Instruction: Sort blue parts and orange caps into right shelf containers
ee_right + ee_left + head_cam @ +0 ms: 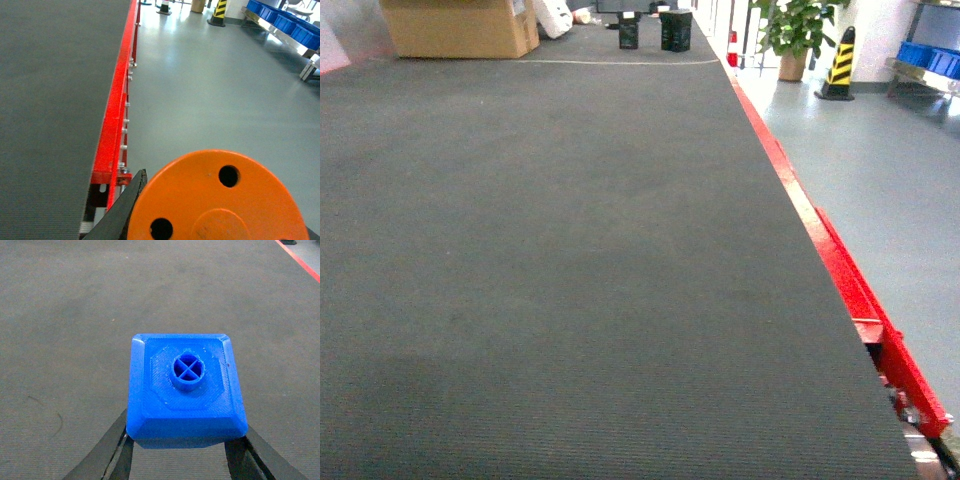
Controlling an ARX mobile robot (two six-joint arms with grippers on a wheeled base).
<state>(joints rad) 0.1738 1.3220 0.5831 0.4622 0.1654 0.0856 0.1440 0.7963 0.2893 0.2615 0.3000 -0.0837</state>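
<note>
A dark mat (570, 260) covers the table, red rail (840, 270) along its right edge, grey floor (210, 90) beyond. Blue crates (285, 20) sit far right. The left gripper (182, 455) clamps a blue part (185, 390), stud up. The right gripper (220, 220) grips an orange cap (220, 200), holed face toward the camera. No writing reads.

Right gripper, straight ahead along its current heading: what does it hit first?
Nothing close. The right gripper, shut on the orange cap, points over open grey floor beside the table's red rail. The blue crates lie far off to the right; depth unclear.
</note>
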